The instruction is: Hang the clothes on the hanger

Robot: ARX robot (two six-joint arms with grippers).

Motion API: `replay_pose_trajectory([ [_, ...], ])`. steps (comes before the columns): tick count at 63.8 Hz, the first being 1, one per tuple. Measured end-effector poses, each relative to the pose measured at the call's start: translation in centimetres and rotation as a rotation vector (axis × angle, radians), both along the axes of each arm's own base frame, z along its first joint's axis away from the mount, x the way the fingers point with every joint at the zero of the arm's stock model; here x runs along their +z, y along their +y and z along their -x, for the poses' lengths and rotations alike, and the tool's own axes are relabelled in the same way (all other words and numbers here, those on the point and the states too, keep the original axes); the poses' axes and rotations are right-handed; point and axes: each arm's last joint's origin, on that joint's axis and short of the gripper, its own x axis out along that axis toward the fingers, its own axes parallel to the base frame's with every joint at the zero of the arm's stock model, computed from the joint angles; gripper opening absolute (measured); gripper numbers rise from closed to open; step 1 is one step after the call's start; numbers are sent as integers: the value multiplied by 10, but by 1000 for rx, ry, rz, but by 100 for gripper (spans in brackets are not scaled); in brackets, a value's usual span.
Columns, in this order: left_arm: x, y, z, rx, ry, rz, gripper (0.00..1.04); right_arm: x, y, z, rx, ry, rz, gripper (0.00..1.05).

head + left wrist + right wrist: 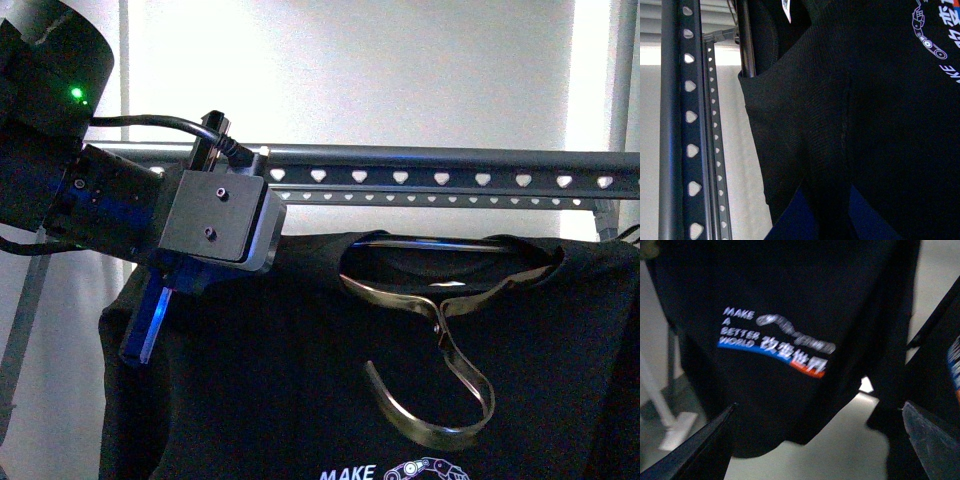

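We are pinching the black T-shirt [300,380] by its shoulder in the left gripper [150,325], just under the heart-holed rail [420,160] | right gripper [818,407] is gaping, empty | risk: metal hook hanger [440,400] is drooping downward, unhooked; letting go now likely drops it.

I am looking down at a pale grey floor [840,450]. A slanted pale leg [655,395] is standing on it, its flat white foot [677,432] lying directly on the surface.
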Motion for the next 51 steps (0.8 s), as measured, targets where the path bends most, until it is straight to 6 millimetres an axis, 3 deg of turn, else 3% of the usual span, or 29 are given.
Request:
replay_pose_trajectory([
  [6,0,1,0,2,0,0,4,22,-23,-17,-12,-110,174,97],
  [8,1,1,0,3,-2,0,4,32,-34,-29,-15,-176,331,97],
  [17,1,0,0,0,-2,0,4,42,-48,-58,98,-256,644,97],
  [37,1,0,1,-1,-3,1,4,75,-38,-115,408,-536,1260,97],
  [51,1,0,1,-1,-3,1,4,79,-23,-146,395,-641,1358,97],
])
